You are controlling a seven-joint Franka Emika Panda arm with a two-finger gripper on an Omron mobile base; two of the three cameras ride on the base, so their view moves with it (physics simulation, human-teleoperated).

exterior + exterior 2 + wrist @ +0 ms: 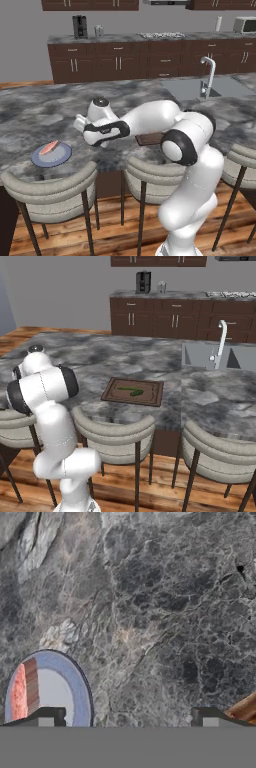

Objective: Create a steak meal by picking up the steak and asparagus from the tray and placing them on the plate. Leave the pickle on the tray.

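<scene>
The steak (49, 147) lies on the round blue-grey plate (60, 159) near the counter's front edge. In the hand view the steak (25, 689) rests on the left part of the plate (75, 682). My gripper (80, 124) hovers over the counter just right of the plate. It is open (127, 719), with bare marble between its fingertips (47, 717). The dark brown tray (152, 398) sits farther right and carries two green pieces. They are a thin light stalk, the asparagus (125, 388), and beside it the darker, stubbier pickle (136, 392). My arm hides most of the tray (149, 139) in the left base view.
Grey padded stools (50, 187) line the front of the marble island counter (100, 363). A sink with a faucet (220, 343) is set in the counter at the far right. Dark cabinets (120, 60) stand along the back wall.
</scene>
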